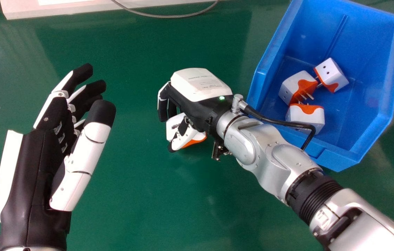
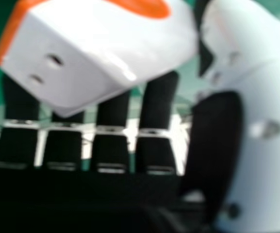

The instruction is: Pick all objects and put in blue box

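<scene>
My right fingers [image 1: 162, 108]: curled round plug [image 1: 173, 129], thumb [image 1: 187, 136] against it | box [image 1: 364, 52]: right of plug, just past my wrist [image 1: 240, 141] | likely next: lift, carry right

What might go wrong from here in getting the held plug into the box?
The plug has smooth faces and might slip from the right hand. The silver forearm overlaps the near edge of the blue box in view and could bump it. Dropped carelessly, the plug might hit the three plugs inside.

White-and-orange plug adapter [image 2: 106, 43] between black fingers [image 2: 159, 102] and white thumb [image 2: 271, 92].
</scene>
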Available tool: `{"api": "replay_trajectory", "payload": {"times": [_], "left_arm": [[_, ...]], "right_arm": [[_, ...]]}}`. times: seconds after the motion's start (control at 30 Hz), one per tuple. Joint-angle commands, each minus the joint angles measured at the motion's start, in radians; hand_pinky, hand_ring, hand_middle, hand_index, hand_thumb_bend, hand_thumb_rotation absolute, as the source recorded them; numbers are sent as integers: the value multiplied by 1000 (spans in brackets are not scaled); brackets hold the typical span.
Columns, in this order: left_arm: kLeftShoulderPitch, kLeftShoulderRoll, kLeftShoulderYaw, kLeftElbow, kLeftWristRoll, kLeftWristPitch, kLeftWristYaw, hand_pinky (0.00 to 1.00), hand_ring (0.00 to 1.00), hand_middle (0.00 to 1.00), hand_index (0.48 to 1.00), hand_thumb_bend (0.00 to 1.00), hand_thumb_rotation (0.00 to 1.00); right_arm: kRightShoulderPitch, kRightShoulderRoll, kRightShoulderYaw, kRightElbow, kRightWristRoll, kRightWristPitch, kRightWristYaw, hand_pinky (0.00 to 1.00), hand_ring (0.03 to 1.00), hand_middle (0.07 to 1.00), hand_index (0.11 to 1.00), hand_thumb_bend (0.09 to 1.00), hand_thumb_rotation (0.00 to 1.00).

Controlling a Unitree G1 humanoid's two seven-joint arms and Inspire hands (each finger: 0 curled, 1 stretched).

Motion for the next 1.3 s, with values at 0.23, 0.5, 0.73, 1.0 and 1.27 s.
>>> {"api": "replay_trajectory", "payload": {"times": [0.23,0.5,0.73,1.0,1.27], "left_arm": [[2,-5,-5,-11,0,-6,-1,767,845,839,866,752,823],[-2,-6,-9,-15,3,0,0,765,845,838,865,752,825],[-11,-3,4,-8,-6,6,-4,764,844,838,865,754,826],[-20,-3,4,-9,-1,14,-8,764,845,838,864,758,826],[-22,-2,14,-4,-11,13,-13,764,844,837,864,764,827]], "right_arm": [[-37,6,-9,-10,6,-2,-12,345,448,535,483,496,0],[-29,17,-14,-14,13,-10,-28,348,443,534,481,496,0],[-28,14,-29,-47,22,-3,-11,352,441,529,483,497,0],[-7,1,-46,-145,25,28,10,357,443,523,474,497,0],[25,0,-75,-193,50,52,6,363,440,520,469,498,0]]}}
